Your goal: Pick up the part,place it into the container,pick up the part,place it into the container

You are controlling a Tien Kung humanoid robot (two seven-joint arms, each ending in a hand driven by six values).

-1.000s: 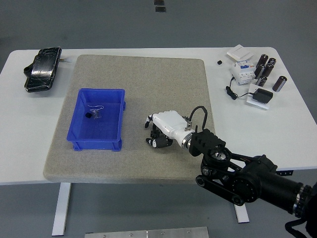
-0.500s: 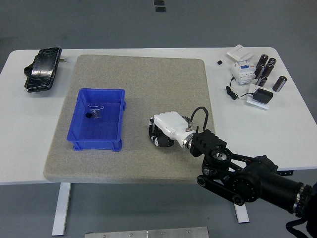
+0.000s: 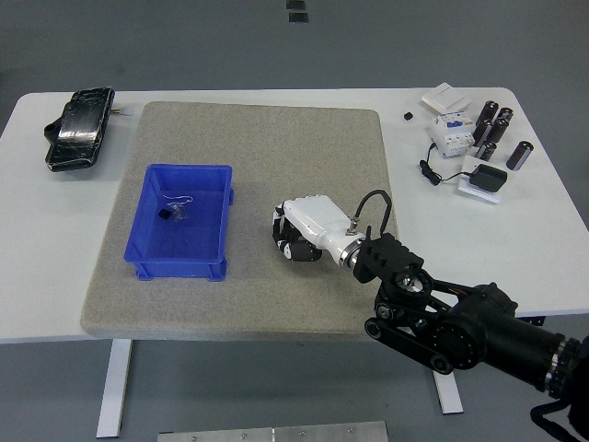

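Blue container [image 3: 180,221] sits left of centre on the grey mat [image 3: 248,138], which covers most of the white worktop [image 3: 543,230].

Head view: one small dark part [image 3: 175,213] with a thin wire lies inside the container, near its middle. Right hand [image 3: 293,241] is just right of the container, at frame centre, low over the mat. Its fingers [image 3: 287,247] are curled under the white palm shell; whether they enclose a second part cannot be told, since the fingers hide whatever is beneath. Left hand not in frame.

Clutter at upper right: dark cylinders [image 3: 492,129], a white breaker-like block [image 3: 449,133]. Black pouch [image 3: 78,129] at upper left.

Judgement: first part placed; second pick appears in hand, grasp likely closing or just closed. Next move, if the grasp holds: lift clear of the mat, carry left over the container's near wall, release above the open floor beside the first part.
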